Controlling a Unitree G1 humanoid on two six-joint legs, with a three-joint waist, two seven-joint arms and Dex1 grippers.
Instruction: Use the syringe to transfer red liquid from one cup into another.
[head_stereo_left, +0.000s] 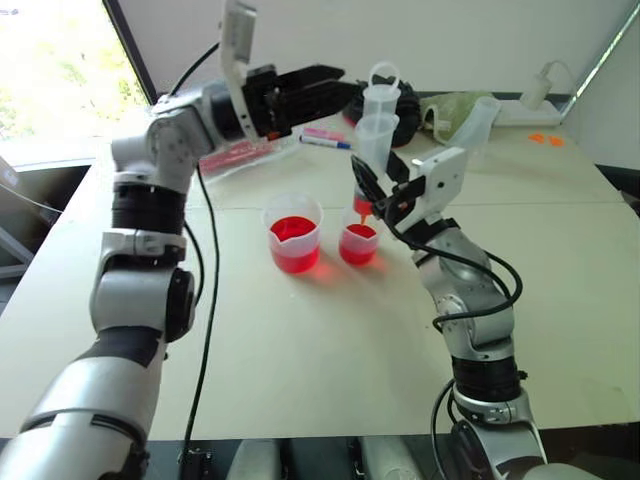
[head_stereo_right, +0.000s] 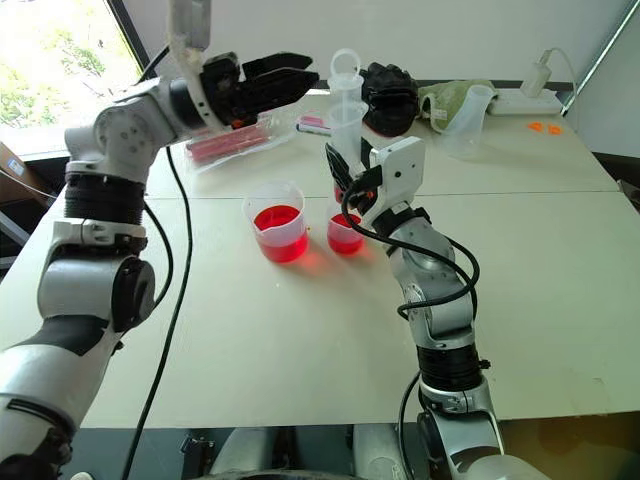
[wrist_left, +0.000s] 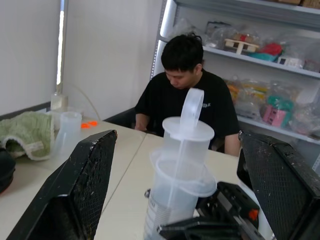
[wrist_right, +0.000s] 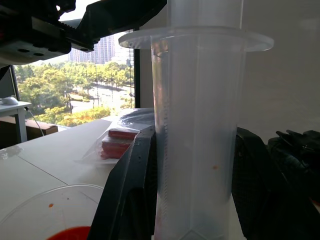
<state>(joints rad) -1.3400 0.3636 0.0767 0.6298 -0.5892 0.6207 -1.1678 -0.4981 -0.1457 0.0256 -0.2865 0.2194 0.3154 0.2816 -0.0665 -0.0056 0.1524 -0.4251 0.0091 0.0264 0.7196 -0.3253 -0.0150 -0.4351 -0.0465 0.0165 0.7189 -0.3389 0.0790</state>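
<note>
Right gripper (head_stereo_left: 385, 190) clamped on syringe (head_stereo_left: 375, 125), held upright, tip over smaller cup (head_stereo_left: 358, 243) so liquid lands inside; beaker (head_stereo_left: 293, 233) with red liquid (head_stereo_left: 291, 229) just beside. Left gripper (head_stereo_left: 322, 80) spread wide, level with plunger ring, likely to work it. Left wrist view adds seated person (wrist_left: 187, 100) behind table (head_stereo_left: 300, 340)

Clear syringe (head_stereo_left: 375, 125), reddish-orange at its tip. Bright red liquid (head_stereo_left: 292, 230) glows in the clear spouted beaker (head_stereo_left: 293, 233) and in the smaller clear cup (head_stereo_left: 358, 243). Black mesh-patterned fingers (wrist_left: 85, 180), pale cream table (head_stereo_left: 330, 350), green cloth (head_stereo_left: 450, 108), blue-capped marker (head_stereo_left: 322, 134).
</note>
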